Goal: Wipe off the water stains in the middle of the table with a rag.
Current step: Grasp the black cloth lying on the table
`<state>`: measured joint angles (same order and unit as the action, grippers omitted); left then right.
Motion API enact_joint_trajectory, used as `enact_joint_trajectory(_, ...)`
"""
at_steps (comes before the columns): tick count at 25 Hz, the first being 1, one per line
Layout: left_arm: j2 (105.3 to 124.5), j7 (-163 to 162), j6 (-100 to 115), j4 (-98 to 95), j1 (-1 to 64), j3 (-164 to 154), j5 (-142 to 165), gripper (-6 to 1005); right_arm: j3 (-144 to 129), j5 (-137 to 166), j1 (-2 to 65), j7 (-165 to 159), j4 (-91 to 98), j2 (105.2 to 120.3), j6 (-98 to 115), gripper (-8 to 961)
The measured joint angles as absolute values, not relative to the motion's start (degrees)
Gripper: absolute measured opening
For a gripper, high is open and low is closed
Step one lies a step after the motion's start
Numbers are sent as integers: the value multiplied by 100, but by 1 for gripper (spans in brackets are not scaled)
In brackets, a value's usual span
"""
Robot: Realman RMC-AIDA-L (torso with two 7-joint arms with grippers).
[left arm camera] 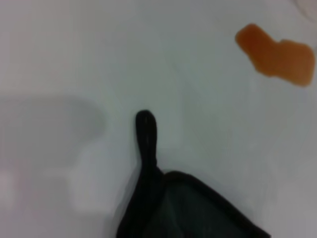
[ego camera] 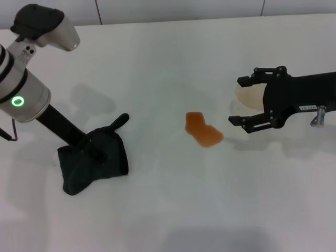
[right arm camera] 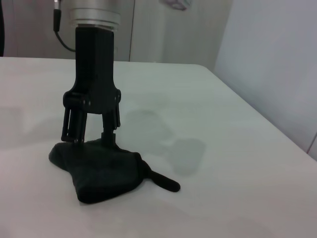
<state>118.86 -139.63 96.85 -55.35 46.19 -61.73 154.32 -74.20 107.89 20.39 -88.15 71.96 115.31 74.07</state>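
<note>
rag (ego camera: 94, 160) under left gripper (ego camera: 93, 152), water stains (ego camera: 203, 129) beside, pale cup (ego camera: 248, 96) behind right gripper (ego camera: 242, 102)

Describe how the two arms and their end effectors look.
The left arm is silver-grey with a glowing green ring, black cap and thin black cable; its black left end effector has slim fingers. The right end effector is black with linkage fingers and a small silver fitting.

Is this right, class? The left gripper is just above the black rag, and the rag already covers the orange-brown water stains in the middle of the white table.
Not quite. The left gripper is just above the black rag, but the rag lies apart from the orange-brown water stains, with bare white table between them. The head view shows the gap.
</note>
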Motion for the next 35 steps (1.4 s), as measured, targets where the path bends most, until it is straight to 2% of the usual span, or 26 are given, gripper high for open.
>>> enact_joint_trajectory(24, 11909, -14607, 9119, -5376, 4658, -6880, 15872, 887, -7436, 10774, 2026, -8815, 7205, 11531, 7401, 872)
enact_joint_trajectory(26, 11910, -14620, 9115, -5376, 4658, -6883, 15873, 866, -7436, 10775, 2024, -8815, 7204, 11531, 7400, 872)
enact_joint_trajectory(35, 11900, -14762, 9054, -5277, 4686, -6890, 15876, 543, -7436, 10775, 2021, -8815, 7198, 11532, 7400, 872)
